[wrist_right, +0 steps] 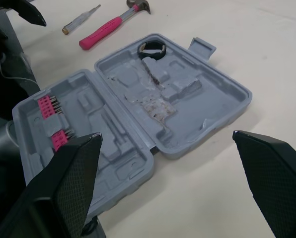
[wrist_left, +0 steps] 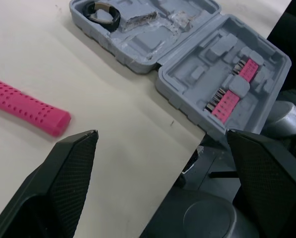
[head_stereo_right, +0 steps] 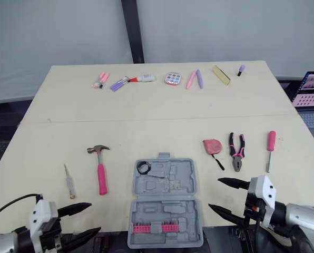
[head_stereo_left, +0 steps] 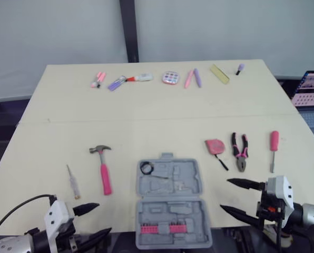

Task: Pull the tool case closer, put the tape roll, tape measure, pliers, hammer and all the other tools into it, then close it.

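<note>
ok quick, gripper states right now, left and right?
Left gripper: open, holding nothing.
Right gripper: open, holding nothing, to the right of the open tool case.

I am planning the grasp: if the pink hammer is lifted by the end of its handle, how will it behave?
The hammer would probably tip head-down, since its metal head sits at the far end. It looks stiff. The dimpled pink handle likely resists slipping, and the crosswise head should stop it rolling.
</note>
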Tool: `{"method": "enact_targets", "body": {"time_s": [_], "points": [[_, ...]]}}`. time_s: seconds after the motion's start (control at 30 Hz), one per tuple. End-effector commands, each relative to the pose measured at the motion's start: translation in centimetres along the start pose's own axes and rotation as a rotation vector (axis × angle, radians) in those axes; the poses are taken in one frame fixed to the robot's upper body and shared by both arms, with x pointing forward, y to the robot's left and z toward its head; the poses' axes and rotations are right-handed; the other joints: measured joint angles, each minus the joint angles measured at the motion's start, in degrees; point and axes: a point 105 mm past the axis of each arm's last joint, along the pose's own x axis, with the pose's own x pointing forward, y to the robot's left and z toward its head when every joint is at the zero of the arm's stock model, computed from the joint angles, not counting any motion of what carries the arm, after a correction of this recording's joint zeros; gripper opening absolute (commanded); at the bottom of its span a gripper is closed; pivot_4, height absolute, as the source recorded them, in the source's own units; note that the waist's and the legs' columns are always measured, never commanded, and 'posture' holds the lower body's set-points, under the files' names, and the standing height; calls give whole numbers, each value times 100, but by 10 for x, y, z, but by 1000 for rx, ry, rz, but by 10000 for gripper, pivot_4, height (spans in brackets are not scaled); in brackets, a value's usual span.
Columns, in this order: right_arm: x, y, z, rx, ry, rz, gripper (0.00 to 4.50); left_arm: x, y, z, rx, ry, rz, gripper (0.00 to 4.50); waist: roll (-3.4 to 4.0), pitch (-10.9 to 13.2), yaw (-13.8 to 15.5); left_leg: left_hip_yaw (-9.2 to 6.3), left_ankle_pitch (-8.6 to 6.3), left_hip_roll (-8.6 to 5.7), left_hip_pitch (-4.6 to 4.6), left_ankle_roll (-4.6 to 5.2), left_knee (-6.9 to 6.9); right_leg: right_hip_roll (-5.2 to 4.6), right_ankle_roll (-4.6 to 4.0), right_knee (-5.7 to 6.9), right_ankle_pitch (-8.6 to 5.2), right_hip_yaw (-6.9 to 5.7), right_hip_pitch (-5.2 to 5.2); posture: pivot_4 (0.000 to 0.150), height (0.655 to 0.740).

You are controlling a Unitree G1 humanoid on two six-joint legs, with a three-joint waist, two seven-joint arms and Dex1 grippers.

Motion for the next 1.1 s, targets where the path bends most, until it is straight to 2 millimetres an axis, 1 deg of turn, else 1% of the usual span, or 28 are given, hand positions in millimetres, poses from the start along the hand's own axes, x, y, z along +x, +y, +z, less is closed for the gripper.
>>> {"method": "enact_targets", "body": {"time_s": [0.03, 0.13, 0.2, 0.27, 0.37, 0.43, 0.47, 0.53, 0.6, 0.7, 0.73, 0.8, 0.87, 0.97, 1.03, 1.1], "points": [[-3, -1, 4, -32, -2, 10, 45000, -5, 2, 5, 42, -17, 12, 44050, 0, 0, -8, 0, -1, 0, 0, 1, 0, 0, 0, 0, 0, 0, 0, 1500, 7400], [-4, -3, 5, -33, -1, 5, 45000, 0, 1, 13, 65, -44, -18, 44050, 0, 0, -7, 0, -1, 0, -1, 2, -2, 0, 0, -1, 0, 0, -1, 1500, 7400], [-4, -4, 7, -27, -5, -11, 45000, 4, 0, 23, 85, -73, -51, 44050, 0, 0, -4, 0, -1, 0, -1, 2, -1, 0, -1, -1, 0, 0, -1, 1500, 7400], [-6, -4, 9, -26, -12, -25, 45000, 10, -1, 37, 115, -113, -100, 44050, 0, 0, 4, 0, -1, 0, 0, 1, 0, 0, 0, 2, 0, 0, -1, 1500, 7400], [-7, -11, 13, -55, -23, -115, 45000, 17, -5, 59, 158, -170, -180, 44050, 0, -1, -6, 0, -1, 0, -1, 1, 1, 0, 0, 15, 0, 0, 0, 1500, 7400], [-4, -19, 11, -97, -3, -210, 45000, 23, -5, 70, 175, -200, -213, 44050, 0, -4, -18, 0, -1, 0, 0, 1, 0, 0, 0, 26, 0, 0, 0, 1500, 7400], [-1, -22, 8, -76, 19, -244, 45000, 26, -5, 75, 176, -213, -224, 44050, 2, -5, -24, -1, 0, 0, 1, 0, -2, 0, 0, 27, 0, 0, 0, 1500, 7400], [7, -26, 3, 35, 53, -295, 45000, 34, -5, 78, 175, -224, -247, 44050, 14, -12, -26, 0, 0, 1, 0, -1, -2, 0, 0, 28, 0, 0, -2, 1500, 7400], [14, -29, 1, 66, 79, -341, 45000, 39, -4, 77, 185, -221, -256, 44050, 14, -12, -28, 0, 1, 1, 0, -2, -2, 1, 0, 30, 0, 0, -4, 1500, 7400], [28, -36, -9, 122, 173, -414, 45000, 45, -6, 73, 204, -205, -276, 44050, 16, -13, -31, 0, 1, 1, -1, -3, -5, 1, 0, 30, 0, 1, -7, 1500, 7400], [34, -39, -8, 150, 169, -440, 45000, 46, -5, 74, 205, -208, -276, 44050, 16, -13, -30, 0, 1, 1, -2, -3, -5, 1, 0, 29, 0, 1, -8, 1500, 7400], [45, -51, -8, 188, 172, -504, 45000, 48, -3, 77, 211, -214, -272, 44050, 16, -13, -32, -1, 2, 1, -2, -3, -4, 1, 0, 30, 0, 1, -9, 1500, 7400], [53, -61, -7, 206, 176, -547, 45000, 49, -2, 78, 224, -212, -270, 44050, 18, -14, -33, 0, 2, 1, -3, -4, -4, 1, -1, 32, 0, 3, -11, 1500, 7400], [60, -73, -8, 156, 207, -587, 45000, 50, -1, 79, 233, -209, -268, 44050, 19, -15, -14, -1, 1, 0, -12, -3, -4, 0, -1, 30, 0, 2, -17, 1500, 7400], [67, -93, -11, 156, 218, -657, 45000, 51, 0, 80, 238, -209, -260, 44050, 17, -16, -40, 0, 1, 0, -12, -3, -4, 1, -1, 29, 0, 2, -18, 1500, 7400], [70, -105, -13, 163, 223, -695, 45000, 51, 0, 80, 241, -207, -254, 44050, 20, -18, -57, 3, 2, 0, -11, -3, -2, 1, -1, 34, 0, 3, -21, 1500, 7400]]}}
